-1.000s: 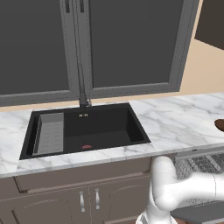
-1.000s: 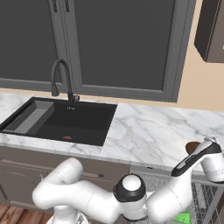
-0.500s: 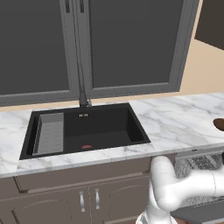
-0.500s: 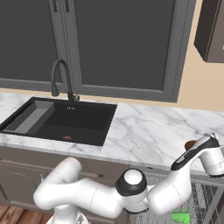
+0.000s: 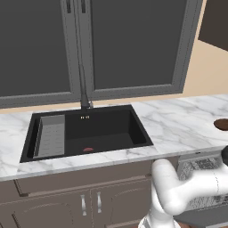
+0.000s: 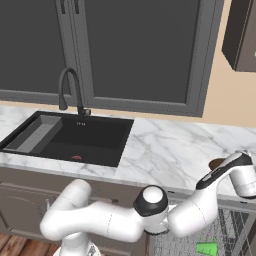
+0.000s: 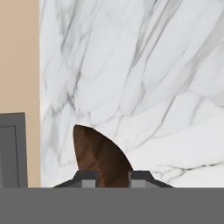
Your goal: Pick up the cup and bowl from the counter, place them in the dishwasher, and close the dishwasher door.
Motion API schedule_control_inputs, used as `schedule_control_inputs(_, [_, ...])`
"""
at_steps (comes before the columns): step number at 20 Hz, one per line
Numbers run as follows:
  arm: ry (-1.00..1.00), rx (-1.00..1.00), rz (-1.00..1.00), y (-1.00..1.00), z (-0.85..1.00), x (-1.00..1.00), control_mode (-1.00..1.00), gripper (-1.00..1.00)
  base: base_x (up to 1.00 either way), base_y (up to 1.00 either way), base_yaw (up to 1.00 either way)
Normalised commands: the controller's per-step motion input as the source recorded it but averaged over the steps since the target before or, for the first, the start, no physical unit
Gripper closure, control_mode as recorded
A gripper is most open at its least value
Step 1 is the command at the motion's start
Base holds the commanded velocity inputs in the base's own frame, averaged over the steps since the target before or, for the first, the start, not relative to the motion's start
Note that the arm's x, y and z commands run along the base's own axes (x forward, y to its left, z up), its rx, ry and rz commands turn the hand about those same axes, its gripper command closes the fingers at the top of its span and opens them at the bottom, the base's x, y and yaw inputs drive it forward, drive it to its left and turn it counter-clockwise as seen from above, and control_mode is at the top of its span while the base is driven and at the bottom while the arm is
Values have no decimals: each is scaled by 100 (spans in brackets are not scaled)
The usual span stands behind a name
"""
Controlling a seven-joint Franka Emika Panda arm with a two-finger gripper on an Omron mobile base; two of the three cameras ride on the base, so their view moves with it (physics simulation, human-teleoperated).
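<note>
I am looking at the brown bowl [image 7: 101, 157] held above the white marble worktop [image 7: 131, 74], close to the worktop's front edge and at its far right in the left base view [image 5: 221, 124]. In the hand view its rim is rising between the two dark finger tips, and the jaws are standing narrow with one tip on each side of the bowl's wall. The gripper [image 7: 112, 178] is holding the bowl, and in the right base view the white hand is covering most of it, leaving only a brown sliver [image 6: 216, 163] beside the wrist.

Below the worktop the dishwasher [image 6: 225, 235] is standing open, its grey wire rack pulled out, and a small green cup [image 6: 206, 248] is lying in that rack. In the left base view the same rack [image 5: 202, 164] is showing behind the forearm.

Further left, the black sink [image 5: 87, 133] is set into the marble, with a grey ribbed insert [image 5: 50, 139] in its left part and a small red drain spot on its floor. A dark faucet [image 6: 70, 90] is arching behind it. Brown cabinet doors [image 5: 67, 205] are running under the worktop, large grey-framed windows [image 5: 129, 44] are standing behind it, and the wall to the right is beige.
</note>
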Motion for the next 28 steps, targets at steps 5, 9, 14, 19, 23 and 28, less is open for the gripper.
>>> schedule_control_inputs(5, [0,6,0,0,-31,0,-100,100,0,0,0])
schedule_control_inputs(9, [0,8,0,-1,-23,-4,-100,100,0,0,0])
schedule_control_inputs(14, [-5,3,0,-14,0,-46,-100,100,0,0,0])
schedule_control_inputs(19, [-10,0,0,-20,5,-66,-100,100,0,0,0])
schedule_control_inputs(23, [-10,0,0,-9,3,-62,-100,100,0,0,0])
schedule_control_inputs(28, [-6,0,3,0,0,-52,-100,100,0,0,0])
